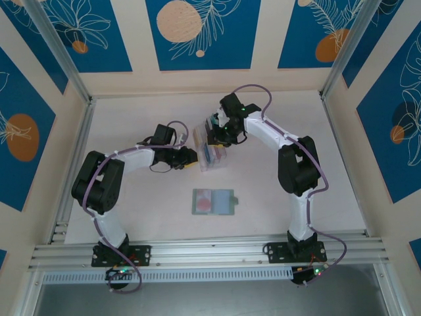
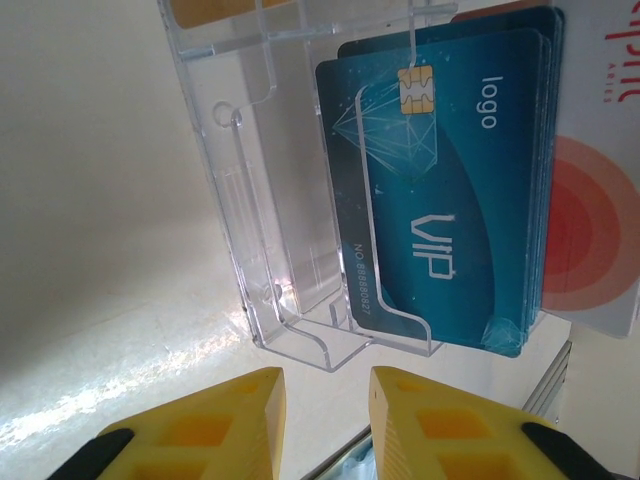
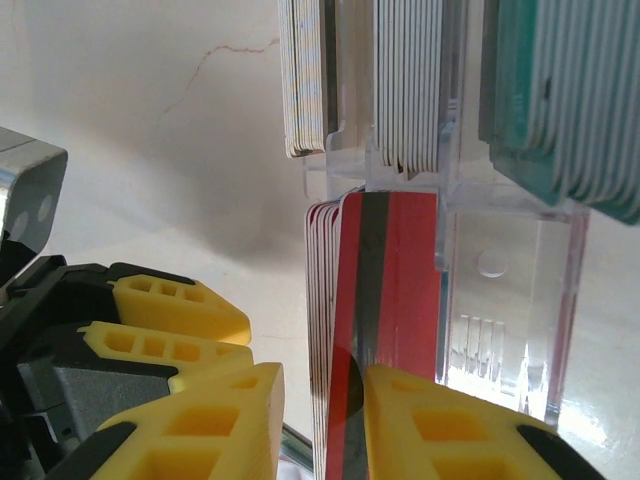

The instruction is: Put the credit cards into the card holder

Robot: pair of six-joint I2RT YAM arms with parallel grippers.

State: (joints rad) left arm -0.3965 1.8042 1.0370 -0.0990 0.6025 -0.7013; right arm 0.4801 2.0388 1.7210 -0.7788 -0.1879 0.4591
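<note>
I see credit cards (image 2: 440, 220) in the clear rack (image 2: 260, 200) at the table (image 1: 131, 112) middle, card holder (image 1: 212, 201) open toward the near edge. Right gripper (image 3: 325, 385) narrowly straddles red ones, left gripper (image 2: 327, 385) slightly parted; grip I cannot tell

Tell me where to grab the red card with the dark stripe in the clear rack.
Probably by its near end, coming in lengthwise from where the right gripper sits, jaws across its flat faces. The red card stands on edge, outermost in a stack in the clear rack. Its far end butts the rack, and neighbours lie tight against its back.
</note>
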